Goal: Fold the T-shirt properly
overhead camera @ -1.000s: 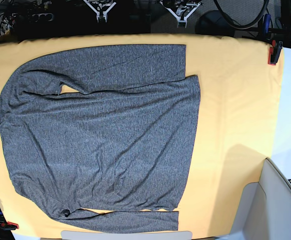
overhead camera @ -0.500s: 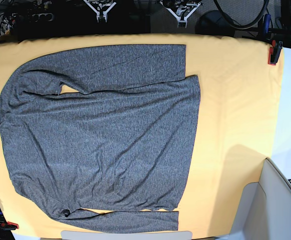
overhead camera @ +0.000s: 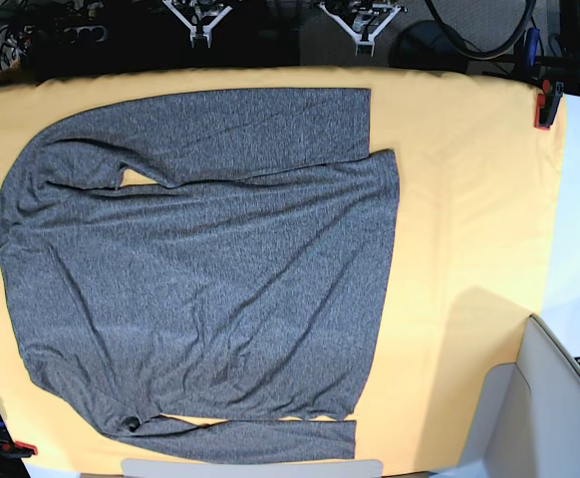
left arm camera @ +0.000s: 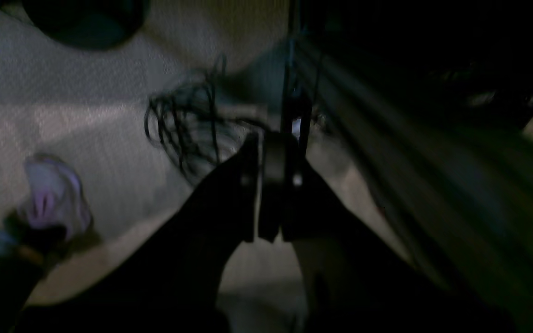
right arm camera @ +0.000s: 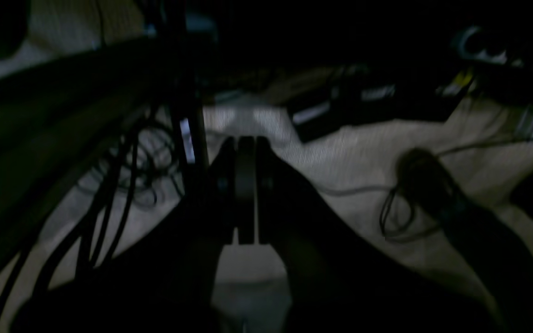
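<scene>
One large heathered charcoal-grey knit T-shirt (overhead camera: 195, 274) is seen in the base view, spread flat on the yellow table cloth (overhead camera: 469, 219), its long sleeves laid along the far and near edges; both grippers are parked beyond the far edge. From the left wrist, the left gripper (left arm camera: 271, 185) is shown closed and empty. From the right wrist, the right gripper (right arm camera: 245, 185) is likewise closed on nothing

Looked like soft heathered knit on the T-shirt (overhead camera: 200, 269), matt, lightly creased. Matt woven cloth for the yellow table cloth (overhead camera: 459, 199), smooth. Red clamp (overhead camera: 546, 110) seemed plastic.
</scene>
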Robot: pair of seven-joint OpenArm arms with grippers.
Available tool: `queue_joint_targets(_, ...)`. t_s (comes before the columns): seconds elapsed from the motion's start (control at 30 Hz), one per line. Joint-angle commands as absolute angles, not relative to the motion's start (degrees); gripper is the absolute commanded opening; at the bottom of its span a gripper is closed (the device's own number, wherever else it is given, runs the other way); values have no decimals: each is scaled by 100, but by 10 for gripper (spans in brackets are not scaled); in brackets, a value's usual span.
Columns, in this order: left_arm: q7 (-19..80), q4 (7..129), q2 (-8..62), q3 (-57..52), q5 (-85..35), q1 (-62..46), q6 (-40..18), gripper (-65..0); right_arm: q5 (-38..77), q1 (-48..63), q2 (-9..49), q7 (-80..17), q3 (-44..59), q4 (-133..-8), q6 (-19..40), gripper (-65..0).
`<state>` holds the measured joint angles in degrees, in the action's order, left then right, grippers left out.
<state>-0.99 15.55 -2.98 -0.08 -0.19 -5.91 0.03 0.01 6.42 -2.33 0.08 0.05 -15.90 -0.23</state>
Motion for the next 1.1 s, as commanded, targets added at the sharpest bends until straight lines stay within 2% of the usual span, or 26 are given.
queue_joint_targets(0.0,-198,1895,-295,-13,-4,-831,4,-650,13,910,-233,40,13,-1859,-31,-650)
queue_joint_targets(0.4,-180,5596,-286,22,31,-2835,4,-650,48,3257,505,40,57,-5859,-31,-650)
queue_joint_targets(0.53,-22,7011,-277,22,31,-3495,4,-650,40,4101,734,13,523,-7301,-31,-650)
queue_joint_targets(0.73,1015,9086,-119,13,-13,-4277,-4,-650,48,5253,743,4,1253,-9095,-31,-650)
queue_joint_targets(0.93,1244,11459,-110,31,-13,-5314,-13,-650,57,6141,752,4,1675,-10615,31,-650)
queue_joint_targets(1.07,1411,11952,-110,31,-13,-5481,-13,-650,374,6378,752,4,1938,-11380,251,-650)
